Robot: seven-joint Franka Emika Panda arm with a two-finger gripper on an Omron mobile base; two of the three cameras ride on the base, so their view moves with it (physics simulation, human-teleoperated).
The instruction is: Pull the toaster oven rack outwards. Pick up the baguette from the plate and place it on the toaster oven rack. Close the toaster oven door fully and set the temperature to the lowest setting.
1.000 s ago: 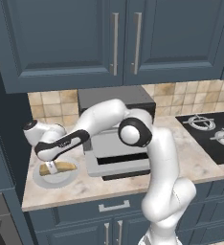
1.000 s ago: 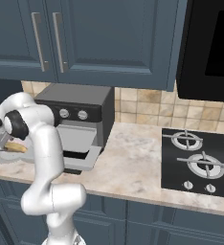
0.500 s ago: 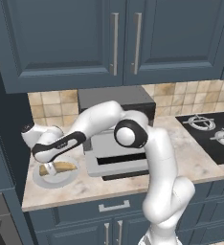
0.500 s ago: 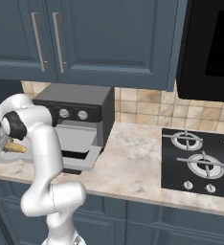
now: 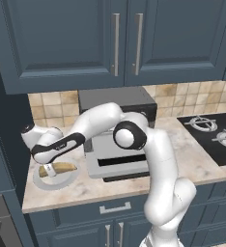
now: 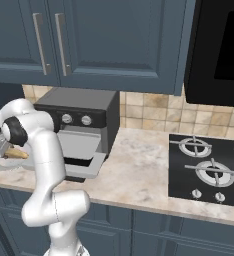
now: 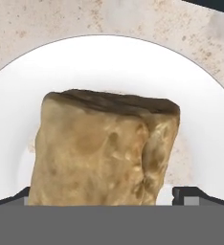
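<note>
The gripper has been lowered over the baguette on the plate, near the counter's left edge. Its jaws are spread wide astride the crust; nothing is pinched yet, so closing is judged next.

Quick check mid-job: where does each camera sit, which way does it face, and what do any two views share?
Left base view: behind the arm's left, facing the counter; arm reaching left, claw over the baguette.
Right base view: behind its right, facing the toaster oven and hob; arm at left.
Hand view: on the hand, close above the baguette on the plate; open fingertips.
All share the baguette.
</note>
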